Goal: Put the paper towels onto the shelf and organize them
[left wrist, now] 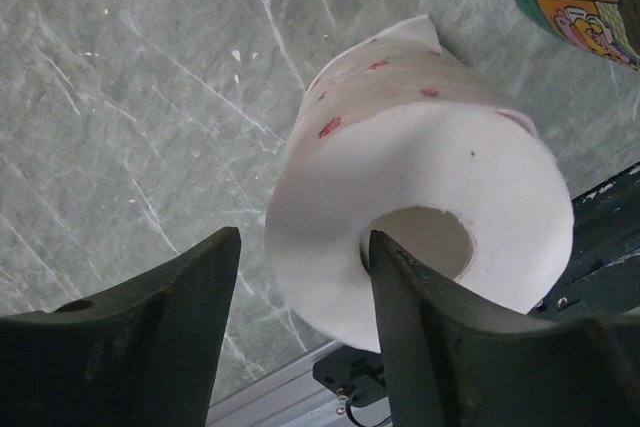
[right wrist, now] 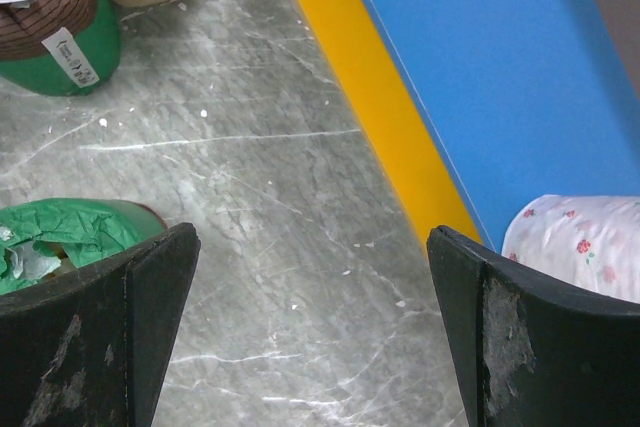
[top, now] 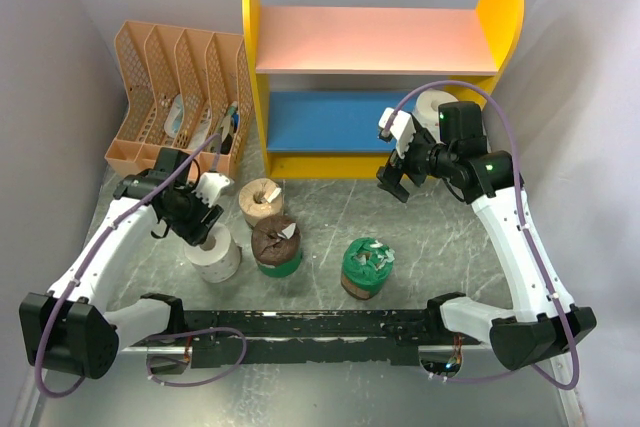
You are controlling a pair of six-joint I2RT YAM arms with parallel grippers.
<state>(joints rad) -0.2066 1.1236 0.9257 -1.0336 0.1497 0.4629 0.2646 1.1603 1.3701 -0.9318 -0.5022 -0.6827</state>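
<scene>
One white roll (top: pixel 431 105) stands on the blue lower board (top: pixel 330 119) of the shelf (top: pixel 500 7), at its right end. In your right wrist view you can see its small red print just behind the yellow front strip (right wrist: pixel 400 137). The other four rolls are on the bench (top: pixel 320 202) in front of the shelf. A second white roll (top: pixel 218 253) is on the left, and the tan roll (top: pixel 262 201) is just behind it and to its right. A brown roll with a green wrap (top: pixel 277 245) stands beside the second white roll and close in front of the tan one. A roll crumpled in green plastic (top: pixel 366 267) sits further right, apart from the rest. All four stand on end. Your left claw (left wrist: pixel 305 247) is down over the second white roll, its jaws partly apart and straddling the roll's wall. One finger (left wrist: pixel 440 337) sits at the edge of the hollow core. The other finger (left wrist: pixel 140 347) is outside the roll with a sliver of bench showing beside it, so nothing is pinched. You cannot tell whether the inner finger touches the paper. Your right claw (right wrist: pixel 310 247) hangs above the bench just in front of the shelf's lower board, near the shelved roll, jaws spread wide and holding nothing. A peach file rack (top: pixel 175 97) stands just beside the shelf's left side panel
</scene>
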